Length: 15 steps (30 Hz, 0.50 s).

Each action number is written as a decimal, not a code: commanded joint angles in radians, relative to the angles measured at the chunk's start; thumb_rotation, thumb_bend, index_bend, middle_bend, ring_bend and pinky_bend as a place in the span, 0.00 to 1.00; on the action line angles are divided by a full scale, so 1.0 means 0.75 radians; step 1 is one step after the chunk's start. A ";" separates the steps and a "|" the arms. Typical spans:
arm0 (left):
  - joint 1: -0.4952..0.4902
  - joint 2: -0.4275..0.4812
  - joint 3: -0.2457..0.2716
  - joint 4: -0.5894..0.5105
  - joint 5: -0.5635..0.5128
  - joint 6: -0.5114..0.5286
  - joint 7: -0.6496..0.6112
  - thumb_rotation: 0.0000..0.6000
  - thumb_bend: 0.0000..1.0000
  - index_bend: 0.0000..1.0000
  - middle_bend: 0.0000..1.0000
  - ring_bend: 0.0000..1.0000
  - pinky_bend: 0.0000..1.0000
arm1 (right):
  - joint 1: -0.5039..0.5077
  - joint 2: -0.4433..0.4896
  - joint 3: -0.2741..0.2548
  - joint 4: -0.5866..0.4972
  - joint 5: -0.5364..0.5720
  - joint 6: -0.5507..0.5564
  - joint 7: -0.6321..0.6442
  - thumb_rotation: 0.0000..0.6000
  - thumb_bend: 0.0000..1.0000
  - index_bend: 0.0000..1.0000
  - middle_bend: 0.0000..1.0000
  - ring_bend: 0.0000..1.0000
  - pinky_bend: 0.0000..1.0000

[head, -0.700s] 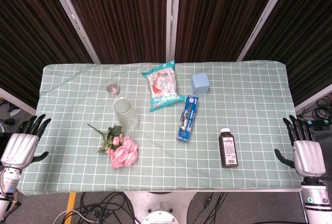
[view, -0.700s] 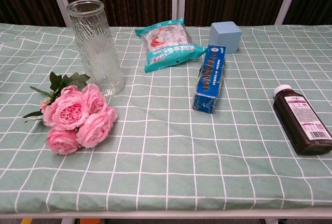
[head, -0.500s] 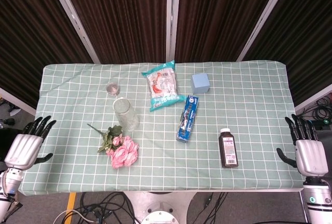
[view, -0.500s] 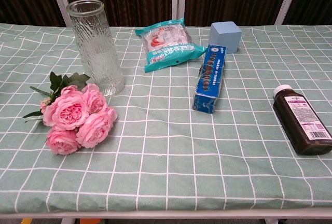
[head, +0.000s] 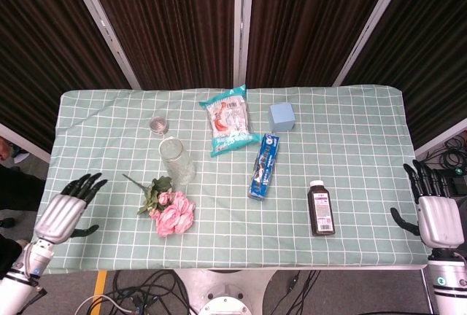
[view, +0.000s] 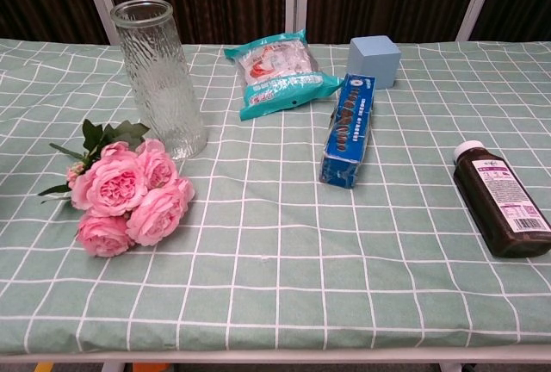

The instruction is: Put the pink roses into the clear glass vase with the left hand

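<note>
The pink roses [head: 172, 214] [view: 127, 194] lie flat on the green checked cloth, blooms toward the front edge and leafy stems pointing back-left. Just behind them the clear glass vase [head: 176, 160] [view: 160, 79] stands upright and empty. My left hand [head: 63, 214] hovers over the table's front-left edge, fingers spread, holding nothing, well left of the roses. At the table's right edge my right hand [head: 436, 213] stays with fingers spread and empty. Neither hand appears in the chest view.
A snack bag [head: 230, 119] lies behind the vase, a blue box [head: 282, 117] to its right. A blue tube carton [head: 263, 165] lies mid-table, a dark brown bottle [head: 321, 208] at the front right. A small glass cup [head: 158, 124] sits behind the vase.
My left hand has moved rightward over the table edge, toward the roses. The right hand has slipped slightly down and right. The objects have not moved.
</note>
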 commanded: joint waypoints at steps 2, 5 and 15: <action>-0.080 -0.053 0.025 -0.014 0.058 -0.099 0.015 1.00 0.15 0.05 0.00 0.00 0.15 | 0.002 0.011 -0.001 -0.010 0.010 -0.014 0.004 1.00 0.17 0.00 0.00 0.00 0.00; -0.117 -0.077 0.019 -0.020 0.089 -0.122 0.040 1.00 0.15 0.04 0.00 0.00 0.15 | 0.005 0.018 0.004 -0.011 0.021 -0.023 0.010 1.00 0.17 0.00 0.00 0.00 0.00; -0.239 -0.143 -0.027 -0.011 0.091 -0.211 0.063 1.00 0.15 0.04 0.00 0.00 0.14 | 0.017 0.038 0.006 -0.016 0.047 -0.060 0.033 1.00 0.17 0.00 0.00 0.00 0.00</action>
